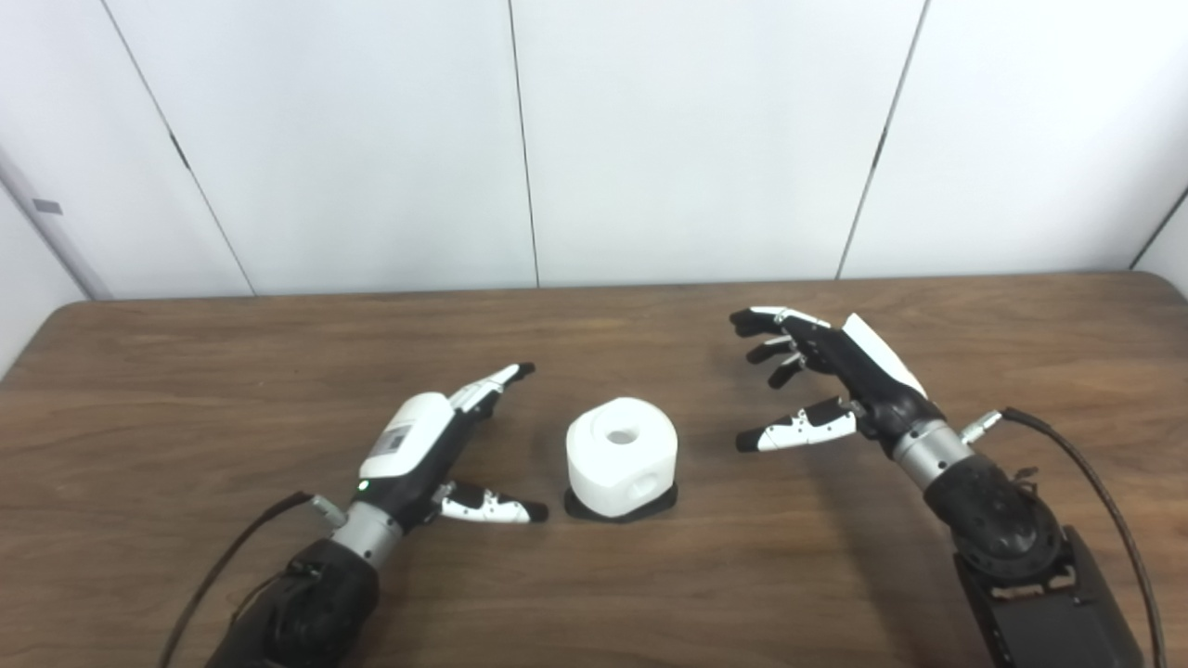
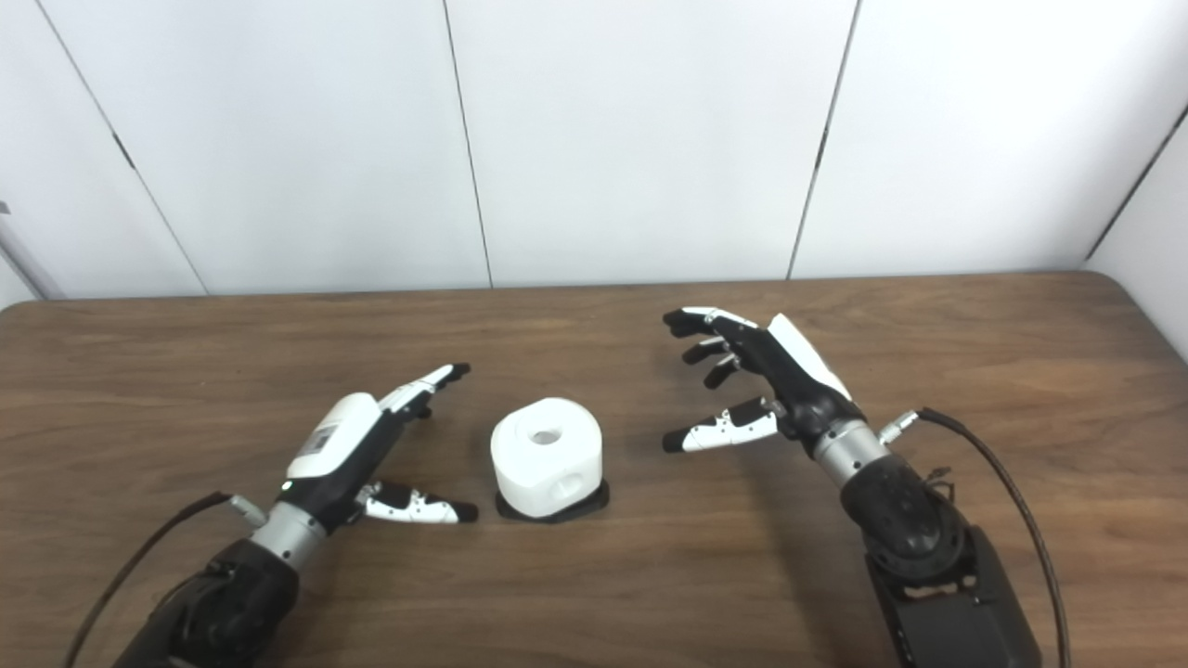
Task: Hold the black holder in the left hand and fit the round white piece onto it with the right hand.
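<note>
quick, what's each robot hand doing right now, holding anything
Left robot hand: open, holding nothing, beside the white piece.
Right robot hand: open, holding nothing, apart from the piece.

Round white piece (image 1: 621,455) atop black holder (image 1: 620,507) (mid-table (image 1: 594,575)), between left robot hand (image 1: 422,455) and right robot hand (image 1: 835,376).

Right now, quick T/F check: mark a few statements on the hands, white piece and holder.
1. The white piece sits on the black holder. True.
2. The left hand grips the black holder. False: it is open beside it, not touching.
3. The right hand is open and holds nothing. True.
4. The white piece lies on its side at the table edge. False: it stands upright mid-table, between the hands.
5. The white piece has a hole on top. True.
</note>
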Tool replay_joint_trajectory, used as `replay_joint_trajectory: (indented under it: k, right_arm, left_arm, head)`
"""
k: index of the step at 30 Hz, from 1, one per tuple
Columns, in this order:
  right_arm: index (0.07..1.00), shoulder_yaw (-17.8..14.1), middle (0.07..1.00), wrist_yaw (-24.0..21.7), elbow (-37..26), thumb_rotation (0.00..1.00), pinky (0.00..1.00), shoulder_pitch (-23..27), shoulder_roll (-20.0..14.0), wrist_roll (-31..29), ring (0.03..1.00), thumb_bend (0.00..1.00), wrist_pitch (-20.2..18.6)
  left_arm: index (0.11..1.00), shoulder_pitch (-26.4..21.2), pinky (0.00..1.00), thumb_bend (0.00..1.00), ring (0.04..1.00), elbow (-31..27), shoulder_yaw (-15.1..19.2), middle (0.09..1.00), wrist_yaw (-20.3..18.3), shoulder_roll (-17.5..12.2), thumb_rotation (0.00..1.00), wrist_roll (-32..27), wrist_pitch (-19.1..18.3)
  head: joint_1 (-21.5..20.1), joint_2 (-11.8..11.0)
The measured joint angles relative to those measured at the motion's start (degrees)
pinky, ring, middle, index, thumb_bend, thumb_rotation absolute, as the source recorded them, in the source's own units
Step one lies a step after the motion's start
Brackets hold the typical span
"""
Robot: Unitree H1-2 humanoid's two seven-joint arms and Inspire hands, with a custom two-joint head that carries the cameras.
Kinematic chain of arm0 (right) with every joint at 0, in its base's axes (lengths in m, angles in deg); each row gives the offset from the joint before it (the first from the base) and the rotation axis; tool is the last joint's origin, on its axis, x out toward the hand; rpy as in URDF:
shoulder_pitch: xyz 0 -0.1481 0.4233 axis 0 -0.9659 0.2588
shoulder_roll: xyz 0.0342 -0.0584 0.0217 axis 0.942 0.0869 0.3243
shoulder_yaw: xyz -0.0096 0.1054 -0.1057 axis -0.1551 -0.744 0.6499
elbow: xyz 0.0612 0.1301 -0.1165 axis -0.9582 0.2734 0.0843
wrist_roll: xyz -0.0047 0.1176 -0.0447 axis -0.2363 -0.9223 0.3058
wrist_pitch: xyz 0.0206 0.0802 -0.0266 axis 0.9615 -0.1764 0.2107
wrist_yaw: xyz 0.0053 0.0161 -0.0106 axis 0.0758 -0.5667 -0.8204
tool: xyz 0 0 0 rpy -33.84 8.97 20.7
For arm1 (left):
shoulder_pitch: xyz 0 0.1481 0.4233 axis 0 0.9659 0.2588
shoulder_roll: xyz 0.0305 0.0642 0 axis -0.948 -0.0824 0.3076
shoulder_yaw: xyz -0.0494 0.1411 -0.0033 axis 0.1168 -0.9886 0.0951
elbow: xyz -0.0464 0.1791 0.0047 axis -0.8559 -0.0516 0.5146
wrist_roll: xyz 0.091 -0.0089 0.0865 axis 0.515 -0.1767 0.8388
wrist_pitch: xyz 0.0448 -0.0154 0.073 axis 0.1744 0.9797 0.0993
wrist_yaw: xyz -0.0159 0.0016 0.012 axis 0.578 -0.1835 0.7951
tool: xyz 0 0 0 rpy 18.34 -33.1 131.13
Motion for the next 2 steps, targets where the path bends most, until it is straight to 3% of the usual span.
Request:
replay_joint_trajectory:
  k: [2]
  right_arm:
    - [0.775, -0.04, 0.785, 1.15, 0.36, 0.01, 0.54, -0.05, 0.19, 0.05, 0.696, 0.74, 0.09]
  left_arm:
    - [0.81, 1.0, 0.65, 0.61, 0.774, 0.76, 2.43, 0.822, 1.38, 2.46, 0.0, -3.21, 0.76]
  head:
    - [0.0, 0.0]
